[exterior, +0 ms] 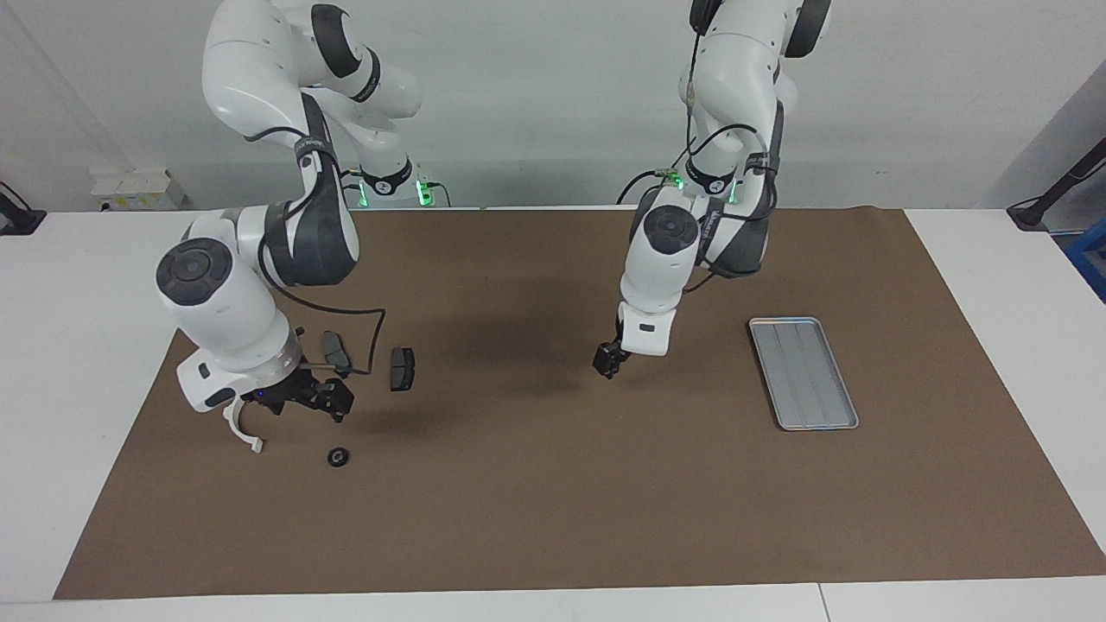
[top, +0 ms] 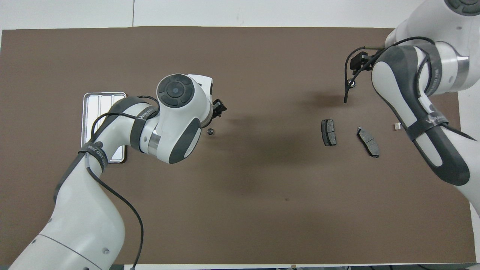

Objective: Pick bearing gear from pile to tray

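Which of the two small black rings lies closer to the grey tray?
The ring at the left gripper; the other ring sits by the white bracket.

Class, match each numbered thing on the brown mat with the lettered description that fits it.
Things:
1. tray
2. white bracket
3. small black ring
4. dark grey pads

Descriptions:
A. partly hidden by the right arm's wrist
B. a pair, side by side but not touching
C. empty, toward the left arm's end of the mat
D. alone at mid-mat, beside the left end effector

Pairs: 1-C, 2-A, 3-D, 4-B
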